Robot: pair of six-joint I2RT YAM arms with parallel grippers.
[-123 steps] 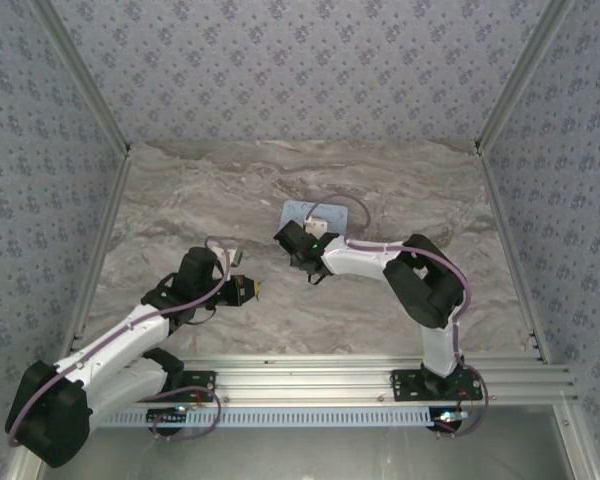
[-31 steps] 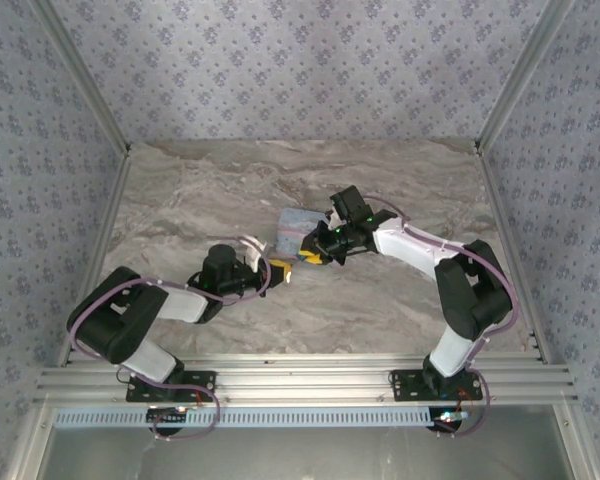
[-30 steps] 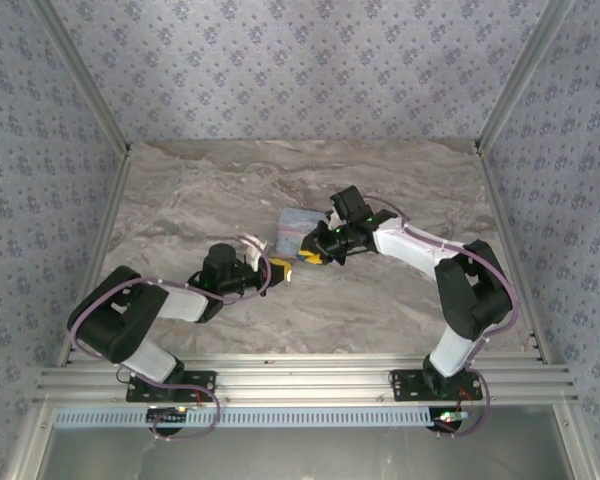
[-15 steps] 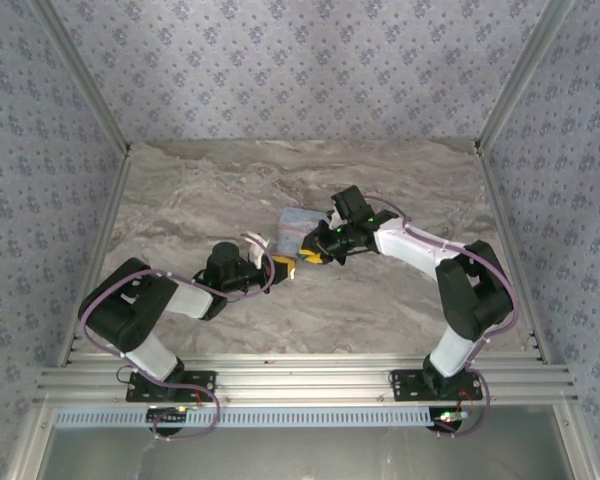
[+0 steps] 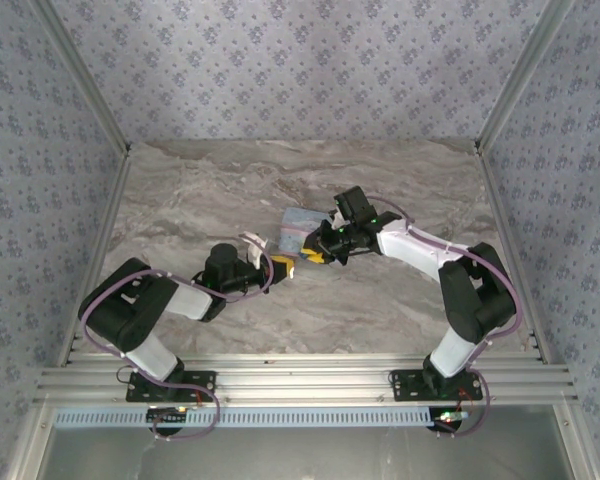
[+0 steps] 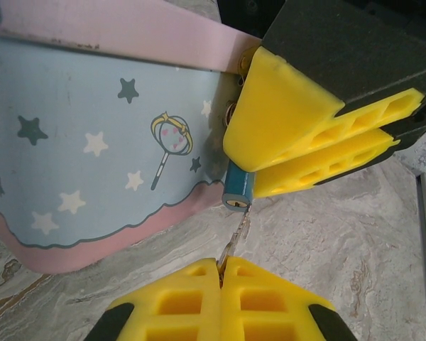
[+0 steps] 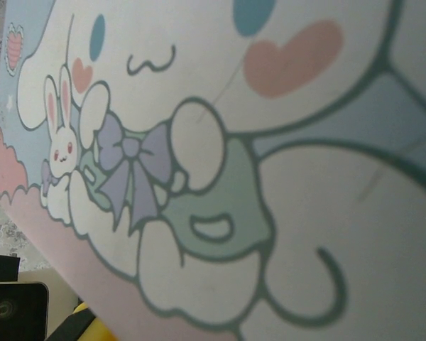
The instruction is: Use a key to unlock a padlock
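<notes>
Blue and tiny, the padlock sits mid-frame in the left wrist view, pinched at the tips of the right hand; the left hand, at the bottom edge, is clamped on the key, whose tip meets the padlock's end; the pale blue tin crowds in just left of the padlock; marbled counter lies beneath.

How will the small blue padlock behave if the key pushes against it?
The padlock looks tiny and rounded, so it is probably light and apt to twist in the right pincer if the key shoves it. Its glossy blue body likely slips easily. It seems rigid, unlikely to deform.
</notes>
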